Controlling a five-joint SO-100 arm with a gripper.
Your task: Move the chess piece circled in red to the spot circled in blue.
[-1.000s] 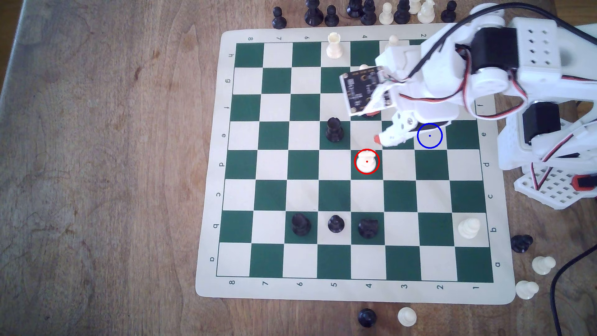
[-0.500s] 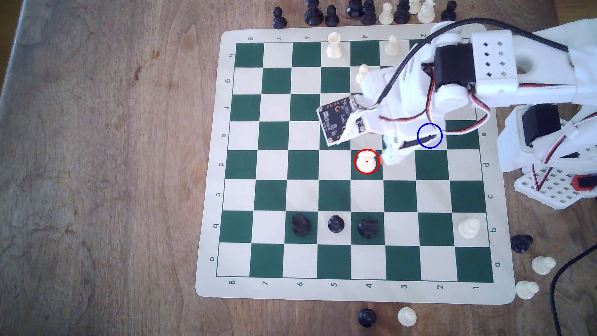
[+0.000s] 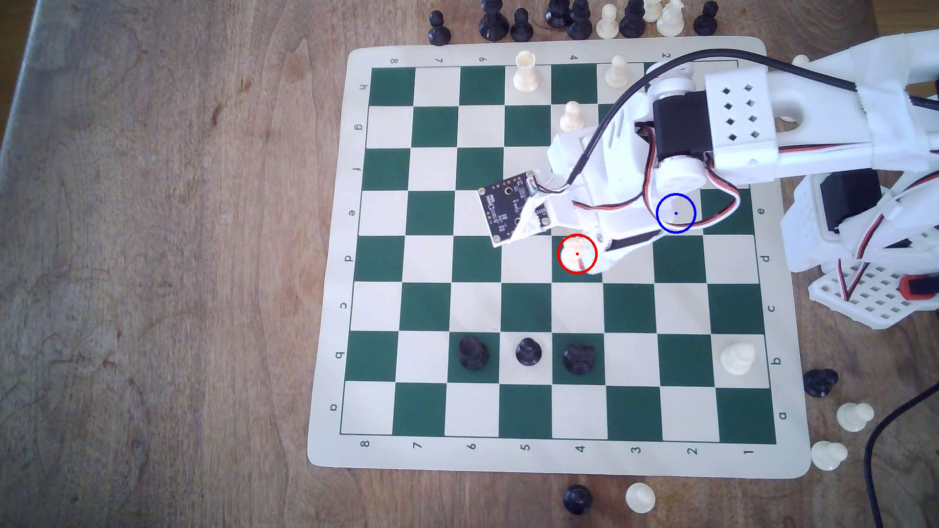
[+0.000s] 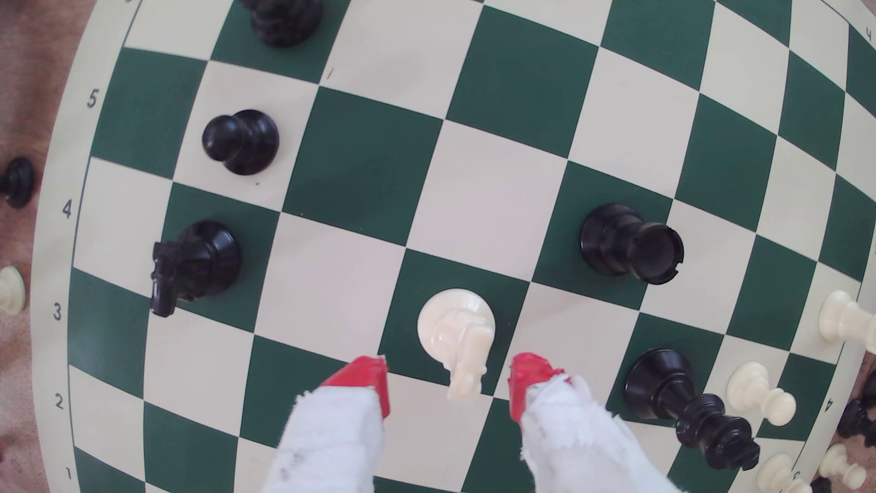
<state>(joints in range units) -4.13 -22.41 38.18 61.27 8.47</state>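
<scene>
The chess piece circled in red [image 3: 573,256] is a short cream-white piece with a notched head, standing on a green square near the board's middle. In the wrist view the same piece [image 4: 455,327] stands upright just beyond and between my two red fingertips [image 4: 365,377]. My gripper [image 3: 585,250] hovers over the piece, open [image 4: 448,379], with a fingertip on each side and not touching it. The spot circled in blue [image 3: 678,224] is a cream square two squares toward the exterior view's right and one row up; my arm partly covers it.
A black rook [image 4: 630,244] and a tall black piece [image 4: 682,398] stand close to the circled piece. Three black pieces [image 3: 528,351] line row b, with a white piece [image 3: 737,358] at its right end. White pawns [image 3: 571,116] and spare pieces sit toward the board's far edge.
My arm swung down and toward the exterior view's left, bringing the open gripper from the square beside the circled piece to directly over it. The piece has not moved.
</scene>
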